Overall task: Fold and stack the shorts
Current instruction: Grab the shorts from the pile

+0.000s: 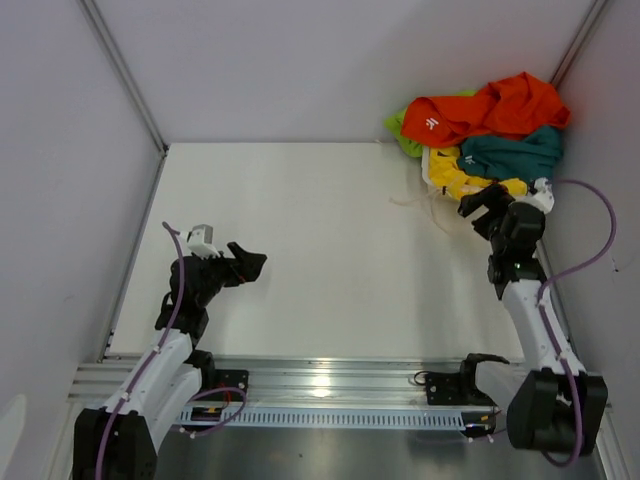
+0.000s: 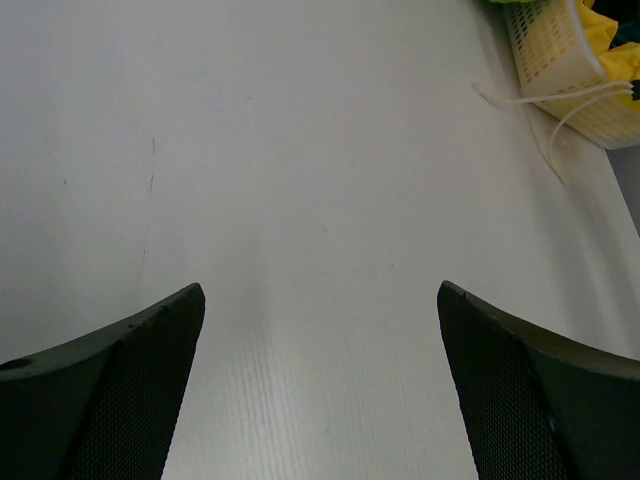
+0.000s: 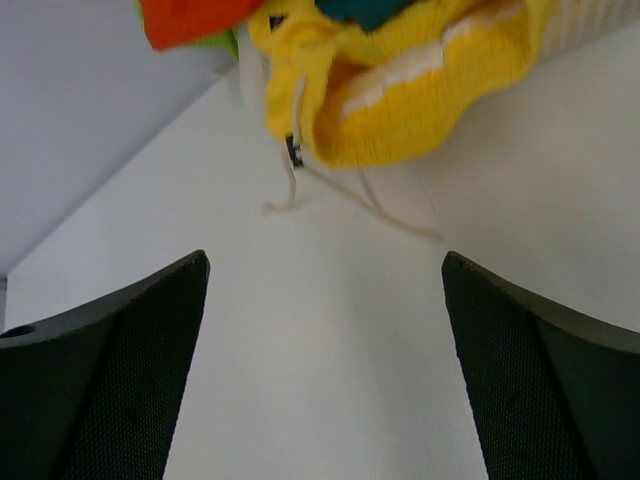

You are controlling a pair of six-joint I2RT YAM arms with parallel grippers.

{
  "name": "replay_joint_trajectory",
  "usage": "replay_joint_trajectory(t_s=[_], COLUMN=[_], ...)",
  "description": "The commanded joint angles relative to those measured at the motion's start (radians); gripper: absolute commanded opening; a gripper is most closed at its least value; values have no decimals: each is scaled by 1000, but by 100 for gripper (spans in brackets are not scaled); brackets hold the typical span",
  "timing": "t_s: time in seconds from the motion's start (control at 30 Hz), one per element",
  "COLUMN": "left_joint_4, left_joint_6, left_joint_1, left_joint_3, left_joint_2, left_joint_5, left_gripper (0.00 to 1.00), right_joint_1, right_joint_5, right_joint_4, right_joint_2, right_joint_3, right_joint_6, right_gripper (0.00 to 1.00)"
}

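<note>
A heap of shorts lies in the far right corner of the table: orange shorts (image 1: 490, 108) on top, lime green shorts (image 1: 405, 130) behind, teal shorts (image 1: 515, 155) and yellow shorts (image 1: 455, 175) hanging out in front. The yellow shorts (image 3: 400, 85) fill the top of the right wrist view, their white drawstring (image 3: 385, 205) trailing onto the table. My right gripper (image 1: 480, 203) is open and empty, just short of the yellow shorts. My left gripper (image 1: 247, 263) is open and empty over bare table at the left, far from the heap.
A white mesh basket (image 2: 555, 60) holds the heap; its wall and the loose drawstrings (image 2: 540, 100) show in the left wrist view's top right. Grey walls close in the white table (image 1: 320, 240) at left, back and right. A metal rail (image 1: 320, 385) runs along the near edge.
</note>
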State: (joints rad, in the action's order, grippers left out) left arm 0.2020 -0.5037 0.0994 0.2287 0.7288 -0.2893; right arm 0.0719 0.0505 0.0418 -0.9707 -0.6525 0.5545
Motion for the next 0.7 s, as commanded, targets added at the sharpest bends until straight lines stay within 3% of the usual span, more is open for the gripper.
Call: replay_joint_trajectory(t_s=[0.0,0.1,0.2,0.33,0.43,0.67], left_joint_4=[28,22,25,33,40,16], left_joint_6=[-30,-27,-24,-22,-13,-9], left_joint_1=[-6,-7,-6,-6,-4,-4], left_joint_3=[9,11,14,11,12,37], left_joint_2=[-6,-5,4,17,23,69], left_joint_5=[48,53,53,56,52,85], left_gripper=[99,99,99,99,99,99], right_joint_1=[74,100,130,146,143,140], right_joint_5=[-121,-98,-69,-110,-118,-135], right_joint_4=[50,112,47,164,101,35], right_joint_2=[-164,-270,-481,-747,-909,-1109], right_joint_3=[-183,-315,-494,-708,-900,-1162], right_joint_6=[68,122,208,346,387,403], right_gripper=[99,96,93,88,85,79])
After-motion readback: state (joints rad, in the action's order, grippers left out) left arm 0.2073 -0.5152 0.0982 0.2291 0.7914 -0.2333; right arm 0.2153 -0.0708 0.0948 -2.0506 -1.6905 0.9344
